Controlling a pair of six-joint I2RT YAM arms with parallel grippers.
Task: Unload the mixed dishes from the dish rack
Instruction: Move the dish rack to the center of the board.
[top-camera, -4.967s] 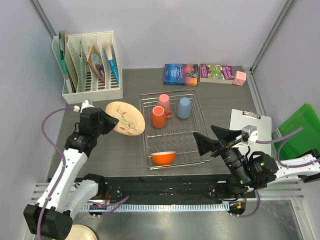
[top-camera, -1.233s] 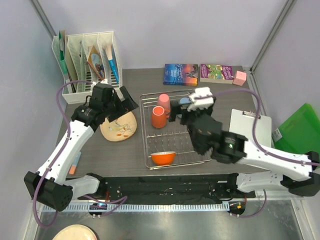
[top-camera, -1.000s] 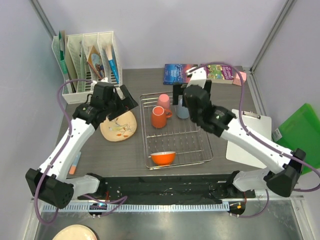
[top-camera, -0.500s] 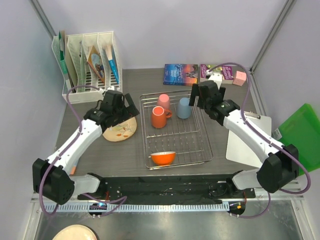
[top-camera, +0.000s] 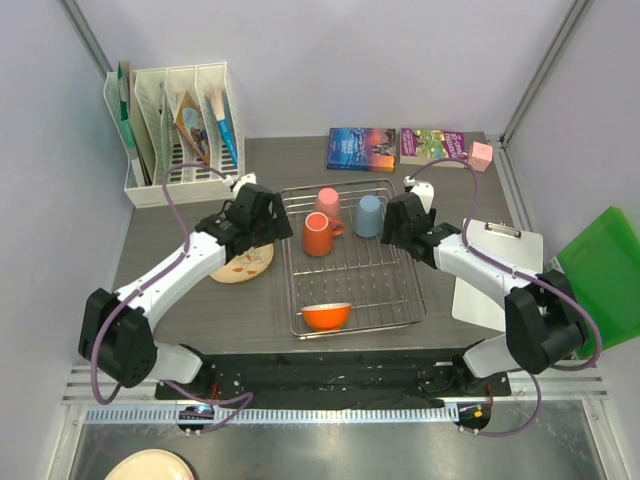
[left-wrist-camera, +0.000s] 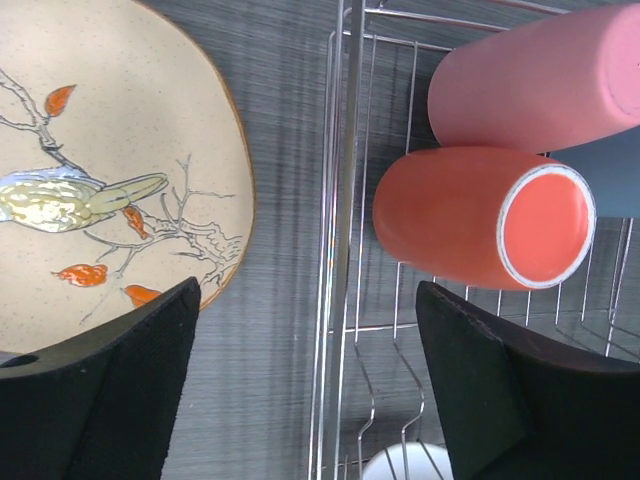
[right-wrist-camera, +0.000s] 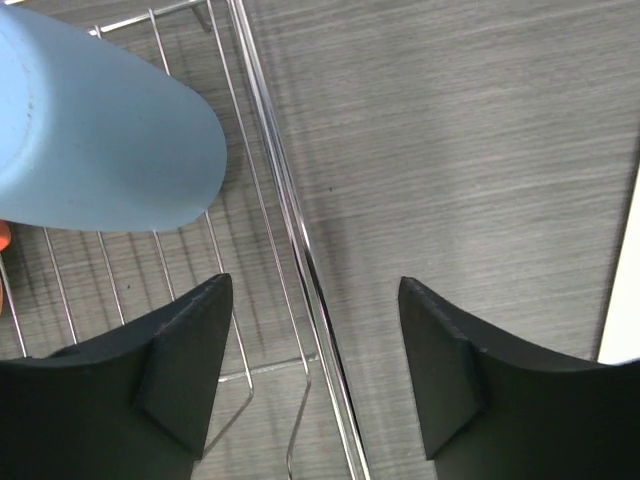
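The dark grey table (top-camera: 200, 320) carries everything, and both arms reach in from its near edge towards the middle. The left gripper (left-wrist-camera: 305, 330) hangs over the left rail of the dish rack (top-camera: 360, 280), fingers spread wide with one on either side of the wire and nothing pinched between them. The right gripper (right-wrist-camera: 315, 300) straddles the right rail in the same way, fingers apart and empty. From the wrist views I cannot tell whether any finger touches the wire. The rack sits mid-table. A white slotted file organiser (top-camera: 180, 135) stands in the far left corner, and a clipboard (top-camera: 520, 255) lies to the right of the rack, partly under the right arm. The cream floral-patterned plate (left-wrist-camera: 100, 150) lies flat on the table just left of the rack, outside it. Two books (top-camera: 361, 149) lie side by side along the far edge. In the rack, the orange bowl (top-camera: 326, 316) rests in the near left corner. The orange handled mug (top-camera: 317, 235) stands in the far left part, apparently bottom up. The pink cup (top-camera: 327, 199) is just beyond it, and the light blue cup (top-camera: 369, 215) is to their right. A small pink block (top-camera: 480, 155) sits right of the books.
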